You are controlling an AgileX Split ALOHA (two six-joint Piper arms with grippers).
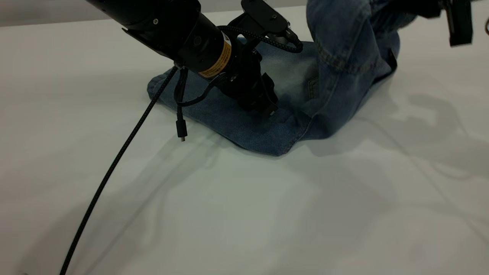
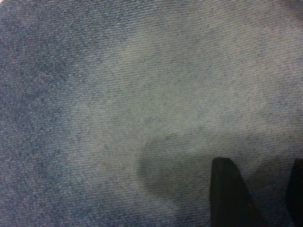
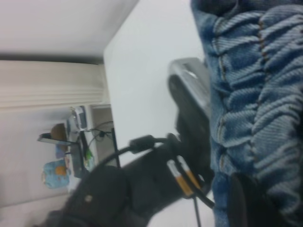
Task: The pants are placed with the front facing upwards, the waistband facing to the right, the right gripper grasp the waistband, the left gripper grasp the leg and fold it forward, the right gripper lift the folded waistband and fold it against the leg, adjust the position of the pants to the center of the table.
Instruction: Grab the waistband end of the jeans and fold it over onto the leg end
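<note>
The blue denim pants (image 1: 244, 126) lie on the white table (image 1: 229, 214) at the back centre. Their right part is raised off the surface toward the top edge. My left gripper (image 1: 267, 109) reaches down onto the flat leg part. In the left wrist view its two fingers (image 2: 227, 194) stand apart, open, with the pale faded denim (image 2: 156, 94) directly under them. My right gripper (image 1: 418, 11) is at the top right, shut on the gathered waistband (image 3: 255, 94) and holding it up. One of its fingers (image 3: 244, 203) shows against the cloth; the other is hidden.
A braided black cable (image 1: 107, 179) runs from the left arm across the table to the bottom left. A short cable with a plug (image 1: 181, 131) dangles beside the pants. The table's far edge (image 3: 106, 61) and a cluttered shelf (image 3: 61, 156) appear in the right wrist view.
</note>
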